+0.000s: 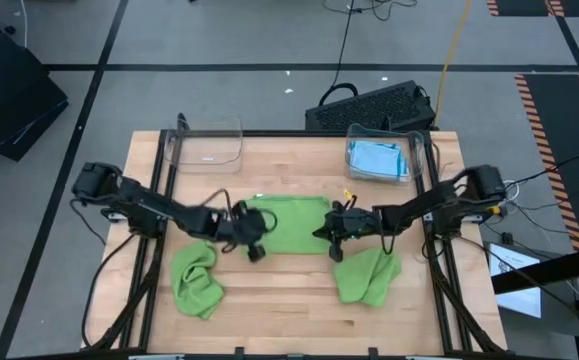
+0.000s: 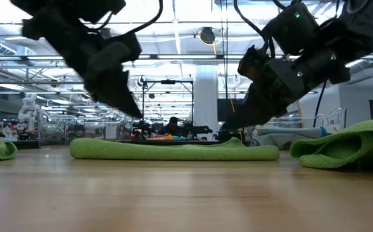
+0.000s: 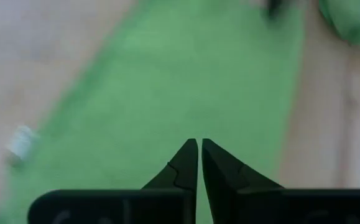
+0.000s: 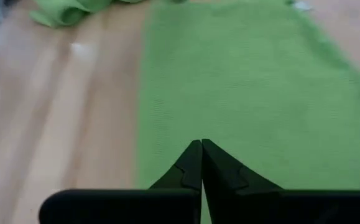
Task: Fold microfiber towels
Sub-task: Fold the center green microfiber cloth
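A lime green towel (image 1: 291,224) lies flat, folded into a long band, across the middle of the table; the low view shows it as a low strip (image 2: 173,151). My left gripper (image 1: 256,250) hangs above the band's left end, shut apart from a hairline slit, with nothing between the fingers (image 3: 199,142). My right gripper (image 1: 331,240) hangs just over the right end, shut and empty (image 4: 201,142). Both point slanting down toward the towel. Two more green towels lie crumpled near the front, one on the left (image 1: 197,282) and one on the right (image 1: 369,276).
A clear bin (image 1: 205,146) stands at the far left of the table with nothing in it. A second clear bin (image 1: 421,160) at the far right holds light blue towels (image 1: 377,160). Bare wood runs along the near edge (image 1: 279,320).
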